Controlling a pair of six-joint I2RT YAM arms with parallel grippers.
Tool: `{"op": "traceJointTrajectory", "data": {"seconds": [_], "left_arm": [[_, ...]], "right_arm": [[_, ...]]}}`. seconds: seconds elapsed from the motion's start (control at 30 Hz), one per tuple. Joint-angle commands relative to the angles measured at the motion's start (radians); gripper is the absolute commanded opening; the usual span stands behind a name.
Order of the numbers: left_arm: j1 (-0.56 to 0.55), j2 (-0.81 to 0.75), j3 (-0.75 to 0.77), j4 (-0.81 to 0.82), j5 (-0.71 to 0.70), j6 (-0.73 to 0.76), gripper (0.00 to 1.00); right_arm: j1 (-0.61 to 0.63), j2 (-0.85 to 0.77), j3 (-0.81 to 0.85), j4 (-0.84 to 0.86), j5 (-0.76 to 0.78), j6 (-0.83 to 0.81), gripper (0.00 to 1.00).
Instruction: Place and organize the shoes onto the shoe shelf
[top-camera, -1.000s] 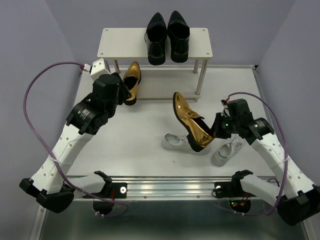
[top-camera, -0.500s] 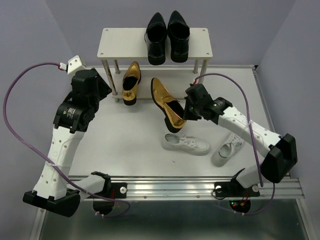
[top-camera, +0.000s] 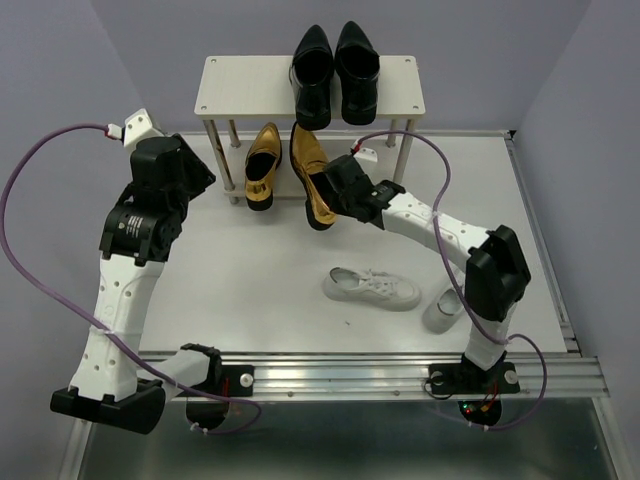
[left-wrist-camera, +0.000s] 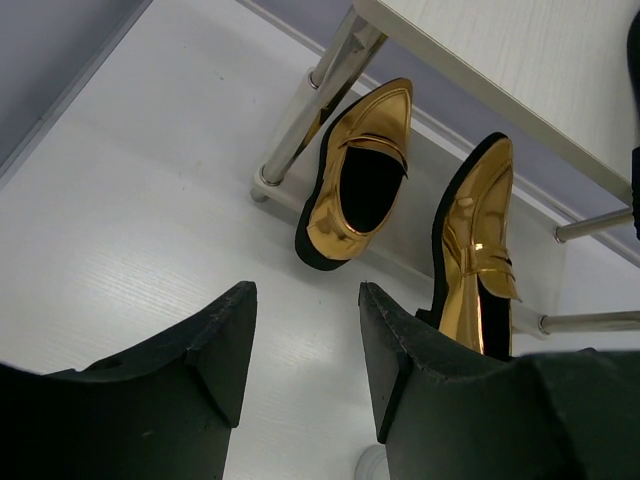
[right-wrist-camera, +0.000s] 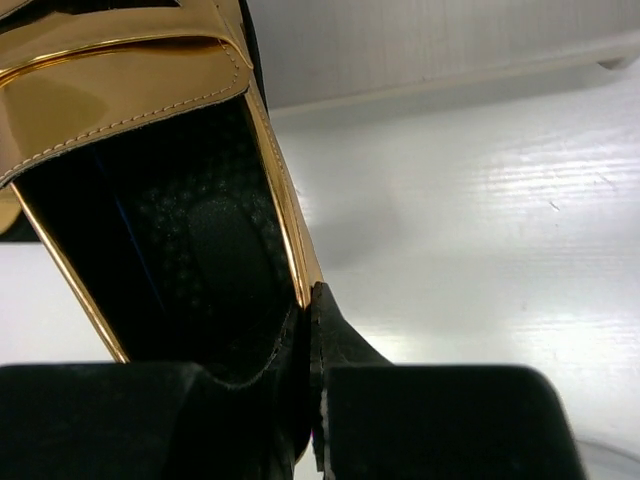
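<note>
The shoe shelf (top-camera: 240, 90) stands at the back with a pair of black dress shoes (top-camera: 335, 72) on its top board. One gold loafer (top-camera: 263, 165) lies with its toe under that board, also in the left wrist view (left-wrist-camera: 355, 190). My right gripper (top-camera: 338, 192) is shut on the side wall of the second gold loafer (top-camera: 310, 172), holding it tilted just right of the first (right-wrist-camera: 150, 200). My left gripper (left-wrist-camera: 305, 340) is open and empty, left of the loafers. A white sneaker (top-camera: 372, 288) lies mid-table. Another white sneaker (top-camera: 443, 310) is partly behind my right arm.
The shelf's thin metal legs (left-wrist-camera: 310, 110) stand close beside the loafers. A purple cable (top-camera: 40, 250) loops wide off the left arm, and another arcs over the right arm near the shelf's right legs (top-camera: 400, 160).
My right arm has carried the gold loafer from the table's right middle back and left to beside the first loafer. The left arm has pulled back left from the first loafer.
</note>
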Motion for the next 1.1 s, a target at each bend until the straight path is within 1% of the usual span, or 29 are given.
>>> {"op": "traceJointTrajectory", "data": {"seconds": [0.0, 0.13, 0.27, 0.63, 0.7, 1.07], "left_arm": [[0.009, -0.033, 0.029, 0.026, 0.007, 0.011, 0.56], [0.012, -0.042, 0.024, 0.028, 0.006, 0.005, 0.56], [0.014, -0.045, 0.021, 0.022, 0.004, 0.005, 0.56], [0.019, -0.061, 0.015, 0.011, 0.004, 0.007, 0.56], [0.019, -0.065, 0.014, 0.008, 0.004, 0.007, 0.56], [0.020, -0.081, 0.014, -0.013, 0.001, 0.017, 0.56]], "right_arm": [[0.021, 0.030, 0.136, 0.182, 0.136, 0.070, 0.01], [0.031, 0.127, 0.212, 0.188, 0.179, 0.099, 0.01], [0.041, 0.188, 0.287, 0.187, 0.228, 0.123, 0.01], [0.068, 0.313, 0.439, 0.178, 0.328, 0.163, 0.01], [0.068, 0.320, 0.442, 0.173, 0.360, 0.176, 0.01], [0.077, 0.415, 0.493, 0.187, 0.409, 0.231, 0.01]]}}
